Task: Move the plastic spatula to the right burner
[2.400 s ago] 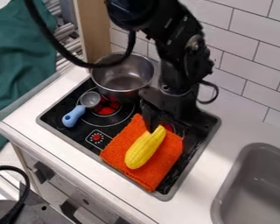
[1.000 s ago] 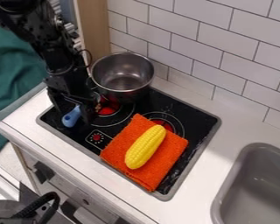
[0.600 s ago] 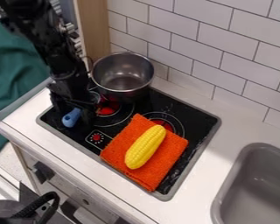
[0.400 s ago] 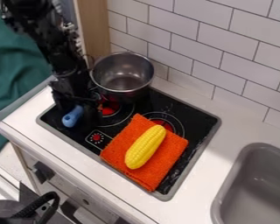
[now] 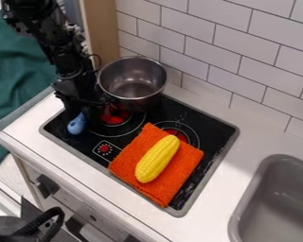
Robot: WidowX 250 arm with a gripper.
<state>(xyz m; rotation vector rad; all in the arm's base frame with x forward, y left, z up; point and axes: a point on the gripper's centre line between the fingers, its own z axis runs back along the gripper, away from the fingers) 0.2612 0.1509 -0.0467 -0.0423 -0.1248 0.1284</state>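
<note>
Look, we see the blue handle (image 5: 77, 125) on the stove (image 5: 125, 137), right by the black gripper (image 5: 85, 108); we can't tell if it's open or closed. Little white marks circle a red dot (image 5: 104, 148).

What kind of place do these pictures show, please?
It looks like a toy kitchen or a small mock kitchen: there is a stovetop with red burner centres, a metal pot at its back, and a grey sink in the counter.

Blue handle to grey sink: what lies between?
The orange cloth with the yellow corn on it, then the stovetop rim and white counter, in the camera view.
</note>
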